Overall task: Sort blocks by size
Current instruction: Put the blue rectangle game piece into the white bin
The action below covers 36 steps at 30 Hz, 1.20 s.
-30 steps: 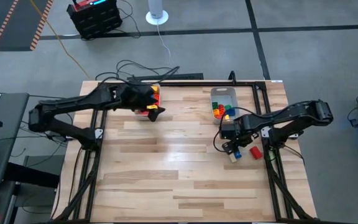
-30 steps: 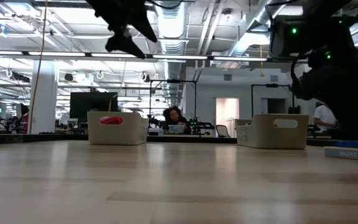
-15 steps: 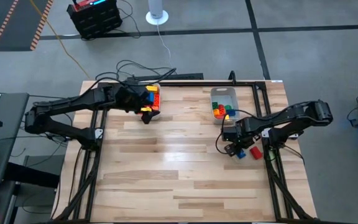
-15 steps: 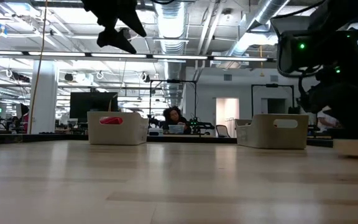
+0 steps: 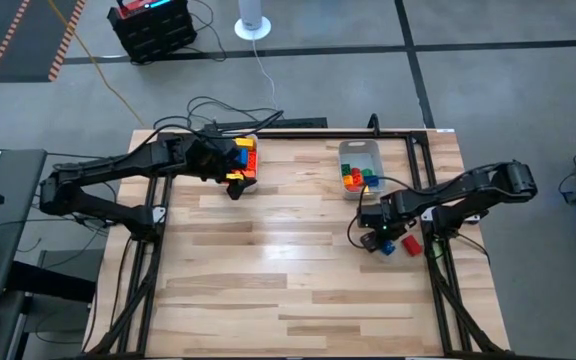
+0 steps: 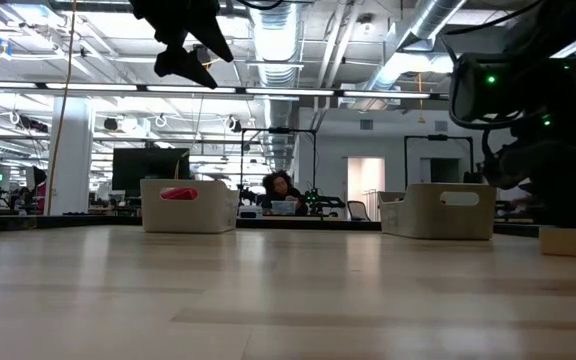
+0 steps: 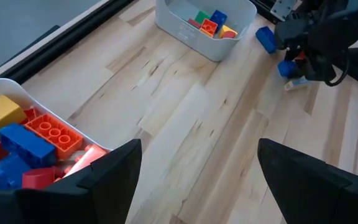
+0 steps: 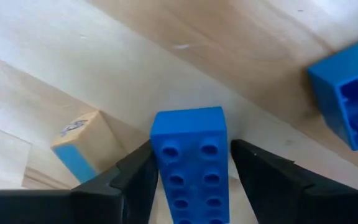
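Blocks: a long blue block (image 8: 190, 168) now sits between the right gripper (image 5: 383, 238)'s jaws near the table (image 5: 268, 280)'s right edge, where a second ago the gripper hung above it; the jaws are narrowing, so a pickup looks underway. The left gripper (image 5: 236, 172), jaws wide and empty, still hangs over its full bin (image 7: 5, 93). Whether the jaws already press the block is unclear.

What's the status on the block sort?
Right gripper low on the table, fingers astride a long blue block. Left gripper open, hovering by the left bin. Tan block sits close beside.
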Each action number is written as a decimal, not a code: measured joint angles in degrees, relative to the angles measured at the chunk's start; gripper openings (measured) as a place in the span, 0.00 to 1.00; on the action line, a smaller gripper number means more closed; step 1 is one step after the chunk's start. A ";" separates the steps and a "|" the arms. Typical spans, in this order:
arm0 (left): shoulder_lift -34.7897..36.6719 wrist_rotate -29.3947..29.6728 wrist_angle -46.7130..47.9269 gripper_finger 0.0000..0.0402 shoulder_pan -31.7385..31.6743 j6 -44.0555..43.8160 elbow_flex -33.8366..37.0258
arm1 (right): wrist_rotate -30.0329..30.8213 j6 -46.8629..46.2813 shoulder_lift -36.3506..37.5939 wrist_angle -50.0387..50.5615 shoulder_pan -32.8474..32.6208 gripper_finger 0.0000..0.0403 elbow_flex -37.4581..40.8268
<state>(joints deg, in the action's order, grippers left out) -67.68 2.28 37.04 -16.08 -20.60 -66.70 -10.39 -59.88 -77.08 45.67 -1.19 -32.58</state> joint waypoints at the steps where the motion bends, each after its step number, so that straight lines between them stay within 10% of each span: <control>1: 0.00 0.00 0.01 0.78 0.00 0.00 0.00 | 0.14 0.08 0.00 0.02 -0.24 0.60 -0.02; 7: 0.00 0.00 -0.06 0.78 0.00 0.83 0.00 | 1.44 2.33 0.00 -0.65 -1.05 0.41 0.02; 16: -0.02 -0.09 -0.63 0.78 0.00 2.88 0.16 | 3.04 7.46 0.38 -0.65 -0.90 0.40 -5.09; 25: -0.10 -3.52 -9.05 0.78 1.01 1.47 3.75 | 17.93 10.85 2.54 -2.22 -0.88 0.41 -18.31; 36: -6.95 0.64 -22.57 0.78 11.64 2.32 4.26 | 26.15 13.12 2.55 -29.28 1.55 0.42 -24.56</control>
<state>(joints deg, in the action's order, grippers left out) -74.63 2.93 14.47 -4.43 -18.28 -62.43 15.76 -46.76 -74.53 16.39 0.37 -57.14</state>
